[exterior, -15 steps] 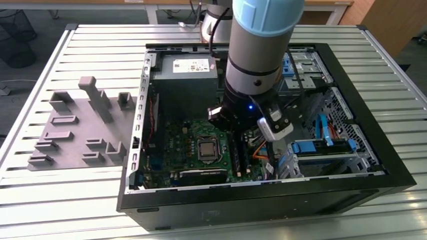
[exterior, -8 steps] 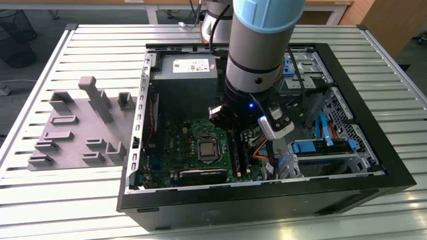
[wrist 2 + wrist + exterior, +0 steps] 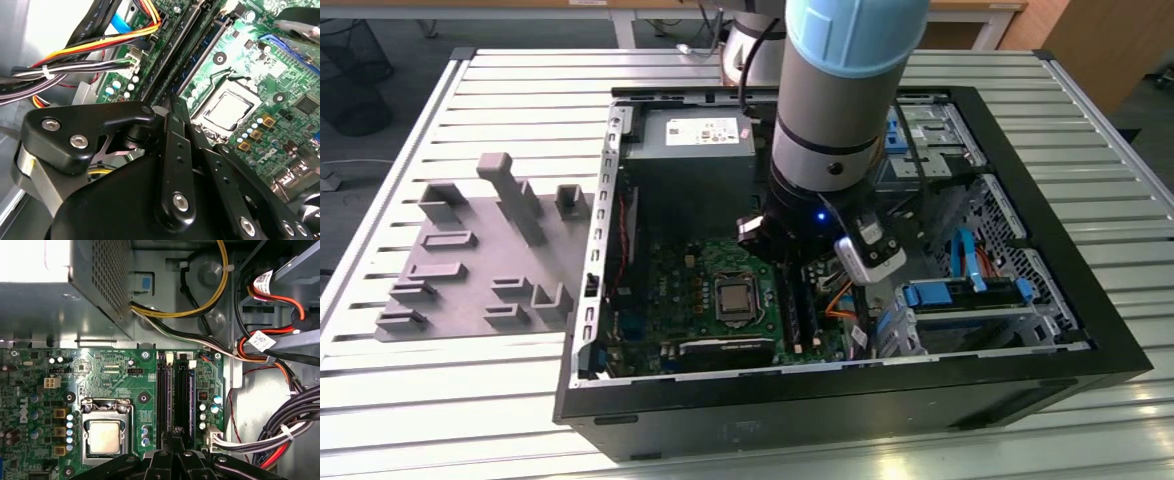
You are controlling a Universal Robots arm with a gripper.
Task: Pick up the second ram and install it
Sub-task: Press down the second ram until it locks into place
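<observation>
Green motherboard (image 3: 125, 385) (black slots (image 3: 177, 400)), black tool (image 3: 172, 107).

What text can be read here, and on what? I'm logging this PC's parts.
Power supply sticker: too small to read.
Cable tags: blurred, unreadable.
Motherboard print: "DELL" logo; the rest is too small to read reliably.
No other text can be quoted with confidence.

The setting is a robotics lab or test workshop. An open computer case (image 3: 854, 300) lies on a ribbed metal table (image 3: 520, 90). Beside the case, on the exterior view's left, sits a grey fixture plate (image 3: 480, 250). Beyond the case stand wooden desks (image 3: 961, 20) and a wire bin (image 3: 354, 75).
</observation>
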